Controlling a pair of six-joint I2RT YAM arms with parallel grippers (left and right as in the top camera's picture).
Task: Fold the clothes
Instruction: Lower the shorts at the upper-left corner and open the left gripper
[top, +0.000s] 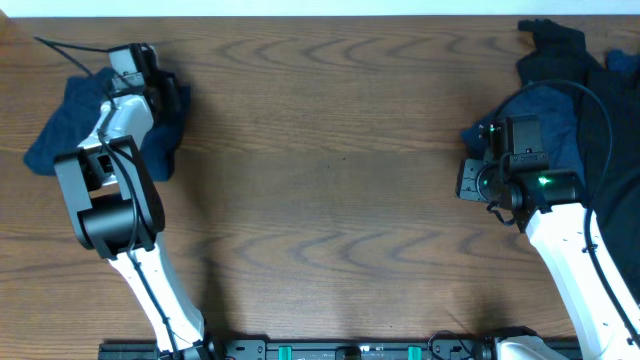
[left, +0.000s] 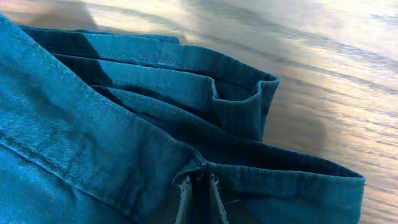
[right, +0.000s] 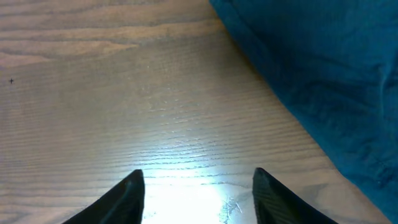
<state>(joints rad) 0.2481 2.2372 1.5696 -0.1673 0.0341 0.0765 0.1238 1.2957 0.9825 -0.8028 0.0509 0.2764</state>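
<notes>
A mid-blue garment (top: 50, 140) lies bunched at the far left of the table. In the left wrist view it shows as folded layers with stitched hems (left: 124, 93). My left gripper (top: 160, 92) is down on it, and its fingers (left: 198, 190) are nearly together with a fold of this blue cloth pinched between them. A pile of dark navy and blue clothes (top: 565, 100) lies at the far right. My right gripper (top: 466, 180) is open and empty (right: 199, 193) well above bare wood, left of that pile, whose blue edge (right: 311, 74) shows in the right wrist view. No buttons or label show.
The wooden table (top: 320, 150) stretches between the two cloth heaps. Black cables (top: 60, 50) run over the left cloth and along the right arm. The arm bases stand at the front edge (top: 330, 350).
</notes>
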